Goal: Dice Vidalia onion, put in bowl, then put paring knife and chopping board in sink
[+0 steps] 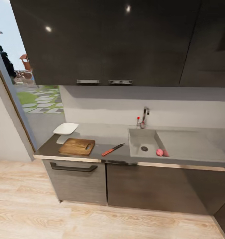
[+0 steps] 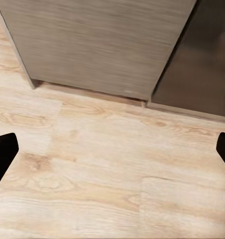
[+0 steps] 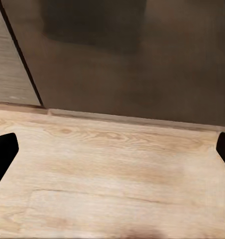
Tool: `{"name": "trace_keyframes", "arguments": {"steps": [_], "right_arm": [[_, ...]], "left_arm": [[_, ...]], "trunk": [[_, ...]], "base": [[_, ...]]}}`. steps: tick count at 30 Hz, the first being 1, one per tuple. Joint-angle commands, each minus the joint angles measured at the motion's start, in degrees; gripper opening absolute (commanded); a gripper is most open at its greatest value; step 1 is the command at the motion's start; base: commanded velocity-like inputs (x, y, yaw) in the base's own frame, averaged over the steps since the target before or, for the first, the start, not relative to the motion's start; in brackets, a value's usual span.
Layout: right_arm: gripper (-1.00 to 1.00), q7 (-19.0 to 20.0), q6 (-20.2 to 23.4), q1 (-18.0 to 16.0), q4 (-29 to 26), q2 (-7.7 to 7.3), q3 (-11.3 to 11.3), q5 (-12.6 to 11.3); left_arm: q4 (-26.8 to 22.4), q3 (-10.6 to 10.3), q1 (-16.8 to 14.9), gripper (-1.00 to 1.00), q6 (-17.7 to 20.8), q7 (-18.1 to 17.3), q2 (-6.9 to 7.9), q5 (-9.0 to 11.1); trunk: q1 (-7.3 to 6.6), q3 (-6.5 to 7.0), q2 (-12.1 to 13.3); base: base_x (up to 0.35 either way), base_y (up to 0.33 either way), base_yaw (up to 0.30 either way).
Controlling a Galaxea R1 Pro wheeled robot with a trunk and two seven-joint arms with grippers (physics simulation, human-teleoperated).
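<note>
In the head view the pinkish Vidalia onion (image 1: 160,152) lies in the grey sink (image 1: 139,136), right of the round drain. The paring knife (image 1: 112,149), red-orange handle and dark blade, lies on the countertop (image 1: 109,132) between the sink and the brown chopping board (image 1: 77,146). The white bowl (image 1: 66,128) sits just behind the board. My left gripper (image 2: 112,152) is open, its black fingertips (image 2: 3,152) wide apart over the wooden floor. My right gripper (image 3: 112,152) is open too, fingertips (image 3: 3,149) spread above the floor, facing the dark cabinet fronts.
Dark wall cabinets (image 1: 106,39) hang above the counter. Base cabinets with a drawer handle (image 1: 73,167) stand below it. A glass door or window (image 1: 29,99) is at the left. Light wooden floor (image 1: 59,215) lies between me and the cabinets.
</note>
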Motion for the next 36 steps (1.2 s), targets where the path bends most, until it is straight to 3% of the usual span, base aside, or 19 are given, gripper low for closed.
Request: {"name": "trace_keyframes", "arguments": {"steps": [1, 8, 26, 36], "right_arm": [[1.00, 0.6, 0.0, 0.0, -0.1, 0.08, -0.4, 0.1], [1.00, 0.6, 0.1, 0.0, 0.6, 0.08, -0.5, 0.1], [1.00, 0.6, 0.1, 0.0, 1.0, 0.08, -0.5, 0.1], [1.00, 0.6, 0.1, 0.0, 1.4, 0.08, -0.5, 0.1]], "left_arm": [[-0.1, 0.0, 0.0, 1.00, 0.0, 0.0, 0.02, 0.5], [0.0, 0.1, 0.0, 1.00, 0.0, 0.0, 0.02, 0.6], [0.9, 0.1, 0.0, 1.00, 0.0, 0.0, -0.06, 0.6], [0.9, 0.1, 0.0, 1.00, 0.0, 0.0, 0.02, 0.7]], "trunk": [[0.04, -0.07, -0.1], [0.04, 0.12, -0.1], [0.04, 0.14, -0.1], [0.04, 0.14, -0.1]], "base": [[0.000, -0.321, -0.200], [0.000, -0.321, -0.174], [-0.003, -0.321, -0.007], [-0.157, -0.289, 0.000]]}}
